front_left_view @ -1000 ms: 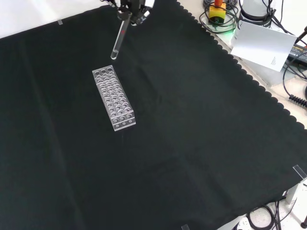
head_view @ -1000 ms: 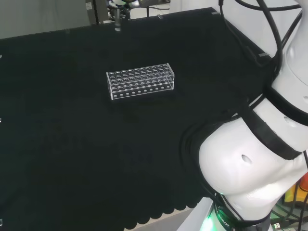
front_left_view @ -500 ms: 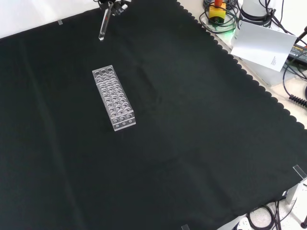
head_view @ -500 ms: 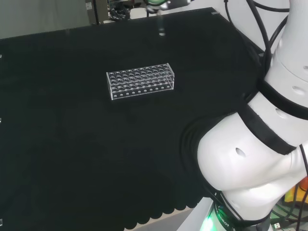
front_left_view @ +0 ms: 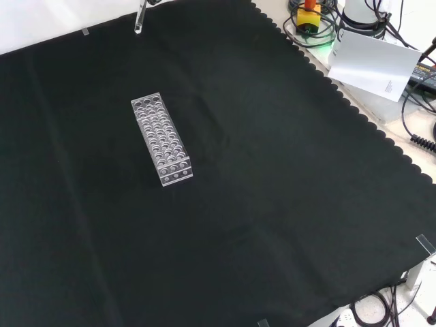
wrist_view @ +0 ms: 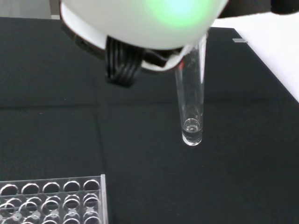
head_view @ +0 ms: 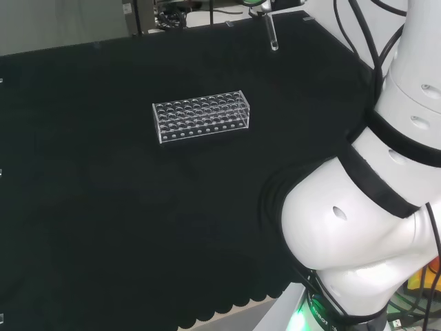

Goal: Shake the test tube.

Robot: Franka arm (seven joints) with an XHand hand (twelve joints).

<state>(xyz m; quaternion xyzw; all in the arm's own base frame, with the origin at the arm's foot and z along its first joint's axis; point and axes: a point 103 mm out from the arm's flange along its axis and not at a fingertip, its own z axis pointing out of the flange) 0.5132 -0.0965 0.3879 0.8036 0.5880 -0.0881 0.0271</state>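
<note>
1. We saw the black cloth [front_left_view: 286, 204] lying bare around the clear tube rack [front_left_view: 161, 139], with its scalloped edge along the front view's right.
2. The hand [wrist_view: 140, 28] appeared in the wrist view as a blurred white shape with dark cables; we could not tell how its fingers stood.
3. The test tube [wrist_view: 190, 102] hung from under the hand, rounded end down, held above the cloth and well apart from the rack; in the head view the tube [head_view: 273, 34] was at the top edge, right of the rack [head_view: 200, 116].
</note>
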